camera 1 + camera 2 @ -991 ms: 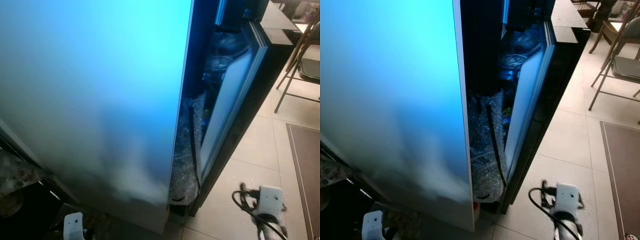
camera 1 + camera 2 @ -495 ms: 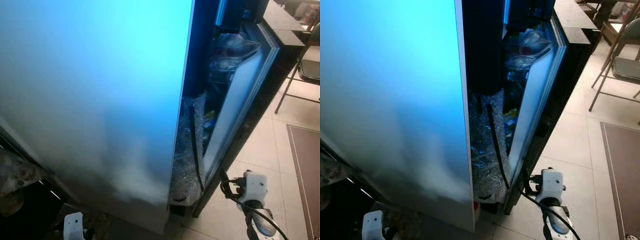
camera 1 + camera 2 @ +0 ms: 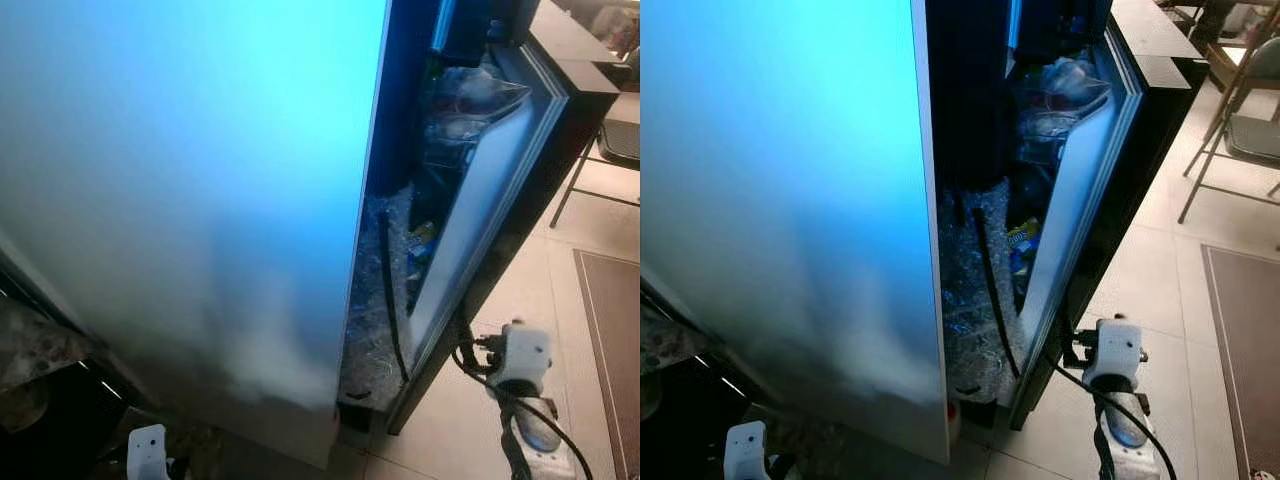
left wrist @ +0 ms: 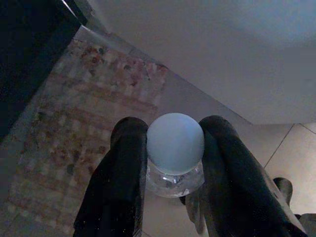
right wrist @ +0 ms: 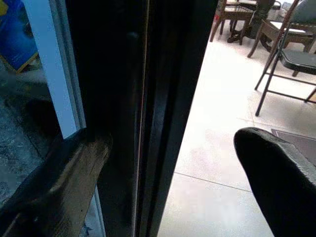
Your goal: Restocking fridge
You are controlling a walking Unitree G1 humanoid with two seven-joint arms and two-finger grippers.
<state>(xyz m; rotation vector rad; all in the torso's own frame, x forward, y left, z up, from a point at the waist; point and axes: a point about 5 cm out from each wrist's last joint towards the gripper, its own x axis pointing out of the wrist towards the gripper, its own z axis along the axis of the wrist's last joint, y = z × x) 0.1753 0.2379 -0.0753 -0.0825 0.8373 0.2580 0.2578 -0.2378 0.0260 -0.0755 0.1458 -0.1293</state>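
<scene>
Your right gripper [image 5: 173, 173] has its fingers [image 5: 59, 187] spread apart, straddling the outer edge of the fridge door [image 3: 1080, 190], which stands partly ajar. Bagged goods [image 3: 1065, 85] sit on the shelves inside. Your left gripper [image 4: 175, 163] hangs low beside the fridge, its fingers clamped on a clear bottle [image 4: 175, 148] with a pale cap, above a patterned rug [image 4: 74, 133].

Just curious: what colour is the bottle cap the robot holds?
Pale blue cap, clearest in the left wrist view.
</scene>
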